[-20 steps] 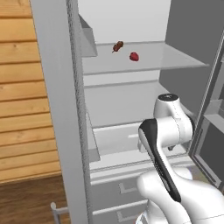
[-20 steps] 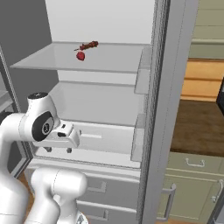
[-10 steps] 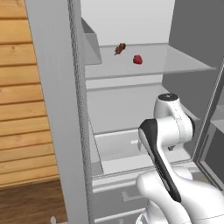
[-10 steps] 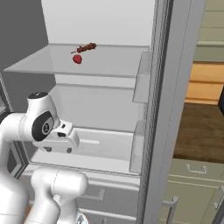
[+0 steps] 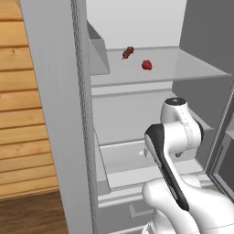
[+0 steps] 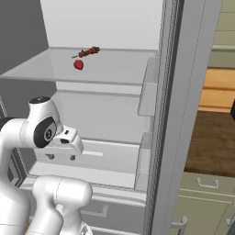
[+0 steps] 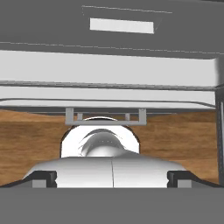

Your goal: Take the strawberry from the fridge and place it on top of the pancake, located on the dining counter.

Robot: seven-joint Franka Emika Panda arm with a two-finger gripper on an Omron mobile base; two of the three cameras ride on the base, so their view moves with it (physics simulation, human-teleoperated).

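A: What can't we make out here?

B: The fridge (image 5: 59, 114) runs off the top and bottom edges in both base views. The arm's body covers its lower shelf's right end in the left base view.

A: And that dark morsel (image 6: 88, 52) near the upper shelf's back edge?

B: Too small to identify.

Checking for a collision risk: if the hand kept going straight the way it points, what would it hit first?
Probably a white, rounded part of the robot's own arm; the hand points downward, though depth is unclear.
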